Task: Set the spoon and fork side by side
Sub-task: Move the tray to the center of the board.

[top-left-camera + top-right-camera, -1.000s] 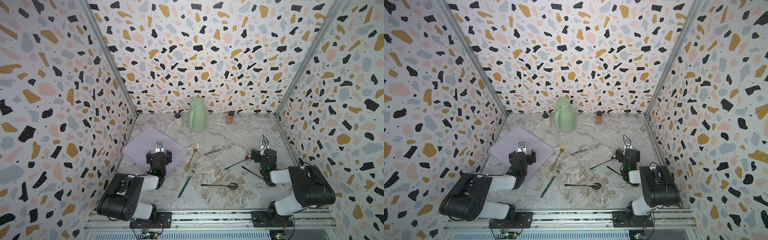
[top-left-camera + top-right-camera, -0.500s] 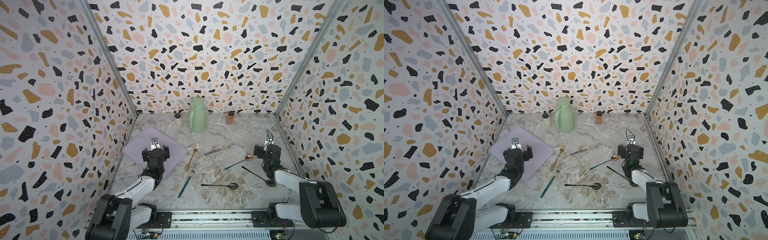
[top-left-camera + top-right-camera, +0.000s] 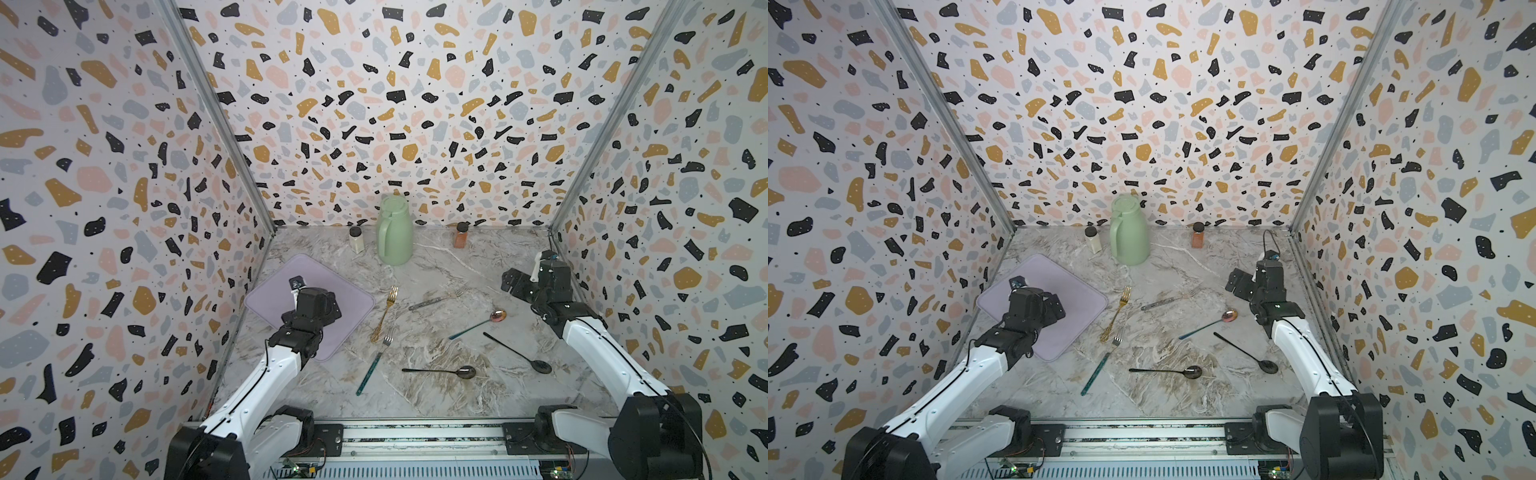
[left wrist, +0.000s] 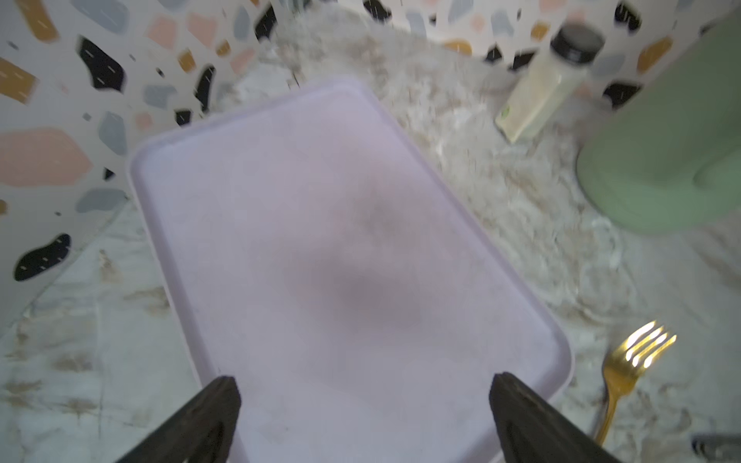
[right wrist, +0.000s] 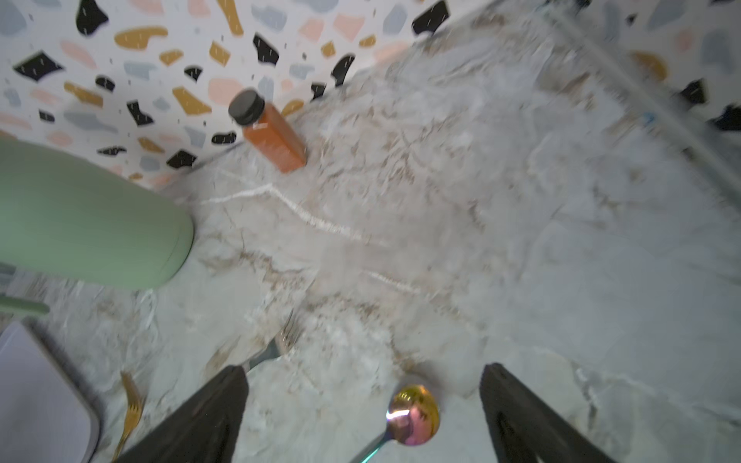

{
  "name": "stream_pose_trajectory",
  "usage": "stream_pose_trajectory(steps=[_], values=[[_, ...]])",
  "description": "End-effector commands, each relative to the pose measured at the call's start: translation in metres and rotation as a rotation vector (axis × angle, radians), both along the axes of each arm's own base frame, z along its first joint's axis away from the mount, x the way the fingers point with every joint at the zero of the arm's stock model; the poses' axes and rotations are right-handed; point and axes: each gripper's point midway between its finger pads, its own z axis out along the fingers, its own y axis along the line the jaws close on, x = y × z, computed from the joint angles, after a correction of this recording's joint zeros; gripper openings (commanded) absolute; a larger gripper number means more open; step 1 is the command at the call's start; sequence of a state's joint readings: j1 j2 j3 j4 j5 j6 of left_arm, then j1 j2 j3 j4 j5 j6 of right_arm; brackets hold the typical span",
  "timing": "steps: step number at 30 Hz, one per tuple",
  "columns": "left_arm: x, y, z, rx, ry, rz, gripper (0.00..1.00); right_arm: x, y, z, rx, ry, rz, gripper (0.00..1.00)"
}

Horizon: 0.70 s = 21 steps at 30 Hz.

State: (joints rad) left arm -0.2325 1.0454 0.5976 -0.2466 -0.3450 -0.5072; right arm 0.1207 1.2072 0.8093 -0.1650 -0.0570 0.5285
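Observation:
Three forks lie mid-table: a gold fork (image 3: 386,309) (image 4: 637,360), a teal-handled fork (image 3: 376,361) and a grey fork (image 3: 436,300). To their right lie an iridescent spoon (image 3: 482,324) (image 5: 413,415) with a teal handle, a black spoon (image 3: 440,371) and another black spoon (image 3: 517,352). My left gripper (image 3: 330,307) (image 4: 363,385) hangs open over the lilac mat (image 3: 353,299), holding nothing. My right gripper (image 3: 511,282) (image 5: 363,373) is open above the table just behind the iridescent spoon's bowl, not touching it.
A green jug (image 3: 395,232) stands at the back centre, with a pale spice bottle (image 3: 356,241) to its left and an orange one (image 3: 460,236) to its right. Patterned walls close in the left, right and back sides.
Both arms have stretched forward from their folded pose. The left gripper moved further over the mat, the right toward the back right. No utensil has moved.

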Motion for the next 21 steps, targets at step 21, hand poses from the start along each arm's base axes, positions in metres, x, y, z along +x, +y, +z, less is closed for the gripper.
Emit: stream_pose_trajectory(steps=[21], values=[[-0.034, -0.051, -0.080, -0.025, 0.450, -0.235, 0.78, -0.090, 0.152, -0.046, 0.010, 0.220, 0.510, 0.94]])
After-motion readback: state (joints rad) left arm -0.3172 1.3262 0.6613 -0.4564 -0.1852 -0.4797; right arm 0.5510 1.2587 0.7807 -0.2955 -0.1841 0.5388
